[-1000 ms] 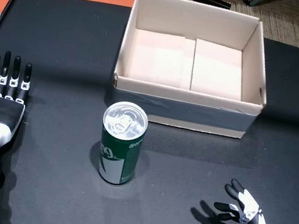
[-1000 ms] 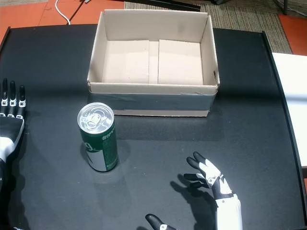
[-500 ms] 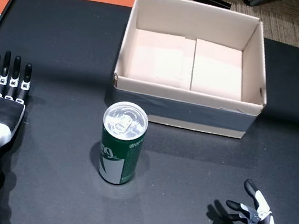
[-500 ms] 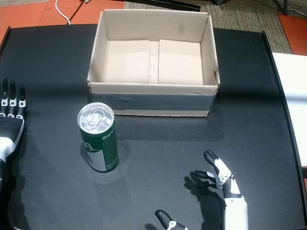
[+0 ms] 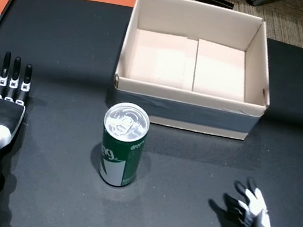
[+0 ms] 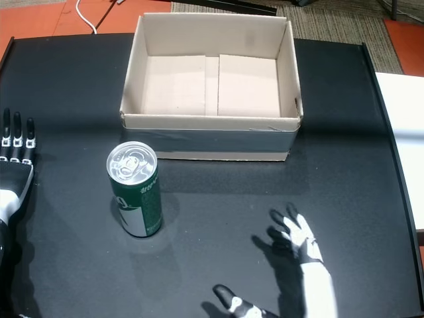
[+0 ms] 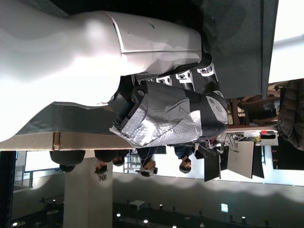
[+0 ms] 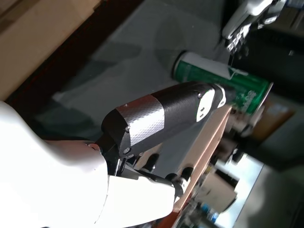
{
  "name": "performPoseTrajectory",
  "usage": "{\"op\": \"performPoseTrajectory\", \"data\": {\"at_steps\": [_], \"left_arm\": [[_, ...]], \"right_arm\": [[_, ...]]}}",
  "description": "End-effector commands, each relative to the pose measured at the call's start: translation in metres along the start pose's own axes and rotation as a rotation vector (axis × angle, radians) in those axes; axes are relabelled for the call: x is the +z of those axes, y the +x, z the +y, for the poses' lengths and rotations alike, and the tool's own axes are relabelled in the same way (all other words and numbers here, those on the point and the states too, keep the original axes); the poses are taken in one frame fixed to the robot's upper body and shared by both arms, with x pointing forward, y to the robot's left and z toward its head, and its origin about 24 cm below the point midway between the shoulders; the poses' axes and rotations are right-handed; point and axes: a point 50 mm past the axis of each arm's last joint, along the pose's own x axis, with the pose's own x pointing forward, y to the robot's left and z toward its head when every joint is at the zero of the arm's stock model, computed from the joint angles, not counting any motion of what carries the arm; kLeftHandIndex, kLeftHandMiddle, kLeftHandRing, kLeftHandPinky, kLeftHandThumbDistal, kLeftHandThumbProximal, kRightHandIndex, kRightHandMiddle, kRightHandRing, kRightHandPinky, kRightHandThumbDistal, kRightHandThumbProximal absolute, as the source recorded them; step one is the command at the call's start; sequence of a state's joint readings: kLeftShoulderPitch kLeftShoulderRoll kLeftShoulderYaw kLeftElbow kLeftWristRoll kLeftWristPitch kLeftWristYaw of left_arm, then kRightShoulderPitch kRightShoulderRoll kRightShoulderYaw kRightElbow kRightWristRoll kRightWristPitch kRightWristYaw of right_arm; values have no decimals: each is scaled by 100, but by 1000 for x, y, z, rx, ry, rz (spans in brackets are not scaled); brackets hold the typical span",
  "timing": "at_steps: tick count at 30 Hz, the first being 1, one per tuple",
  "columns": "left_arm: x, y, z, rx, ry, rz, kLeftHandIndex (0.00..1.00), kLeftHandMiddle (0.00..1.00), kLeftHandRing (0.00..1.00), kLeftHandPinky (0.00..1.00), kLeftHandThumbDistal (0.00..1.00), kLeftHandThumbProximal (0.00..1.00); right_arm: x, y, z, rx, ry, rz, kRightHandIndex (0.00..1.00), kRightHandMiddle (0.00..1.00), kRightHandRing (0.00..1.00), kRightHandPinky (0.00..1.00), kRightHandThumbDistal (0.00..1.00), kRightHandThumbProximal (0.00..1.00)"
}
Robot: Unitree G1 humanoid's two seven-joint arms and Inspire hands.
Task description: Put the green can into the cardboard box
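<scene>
Since the earlier frames the right hand has turned its fingers up and forward, opening them wider; it remains open, holding nothing, low at the near edge of the black table. Short green aluminium can with a silver pull-tab lid stands upright, unmoved, well to the left of that hand and slightly ahead of it. Open shallow cardboard box with grey tape along its front wall sits empty ahead of the hand, just beyond the can. Left hand is held just above the table, fingers straight and apart, empty. Step in hand, as I judge it: reach for the can. To do it well, sweep the right hand leftward with thumb opposed, close around the can's mid-body rather than the rim, keep it vertical, then lift clear of the taped wall before moving over the box.
</scene>
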State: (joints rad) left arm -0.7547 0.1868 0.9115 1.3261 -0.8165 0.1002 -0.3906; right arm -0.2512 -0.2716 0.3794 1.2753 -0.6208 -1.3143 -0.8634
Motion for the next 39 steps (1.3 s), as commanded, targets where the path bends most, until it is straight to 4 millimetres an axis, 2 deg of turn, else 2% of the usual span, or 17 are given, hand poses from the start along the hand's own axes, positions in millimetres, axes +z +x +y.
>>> {"op": "performPoseTrajectory", "data": {"at_steps": [1,5,7,12,16,21,26,30,39], "left_arm": [[-7,-9,22,98,16,28,54,56,66,79,0,59],[-7,-9,22,85,13,26,54,55,65,79,0,58],[-7,-10,22,85,12,26,52,53,64,76,0,58],[-8,-9,22,92,10,26,54,55,65,79,0,60],[-8,-10,23,89,16,24,53,54,64,77,0,58],[-8,-11,24,89,1,23,53,55,66,77,0,55],[-8,-11,24,90,7,26,53,56,68,77,0,57],[-9,-11,24,93,8,24,52,55,65,77,0,58],[-11,-11,25,88,17,25,54,56,67,79,0,56]], "right_arm": [[-3,6,-11,40,-2,19,79,87,91,95,100,53],[-4,25,-21,118,22,33,80,90,94,96,100,53],[-4,33,-21,143,53,48,81,91,95,97,100,57],[-3,50,-21,232,83,56,81,92,97,100,100,66],[1,60,-16,264,94,37,76,87,93,98,100,58],[3,71,-7,290,115,53,76,87,91,97,100,61],[6,79,-2,327,118,46,77,87,90,94,100,60],[7,86,2,356,124,52,80,87,90,96,100,58],[8,96,8,420,99,76,82,88,90,97,100,63]]}}
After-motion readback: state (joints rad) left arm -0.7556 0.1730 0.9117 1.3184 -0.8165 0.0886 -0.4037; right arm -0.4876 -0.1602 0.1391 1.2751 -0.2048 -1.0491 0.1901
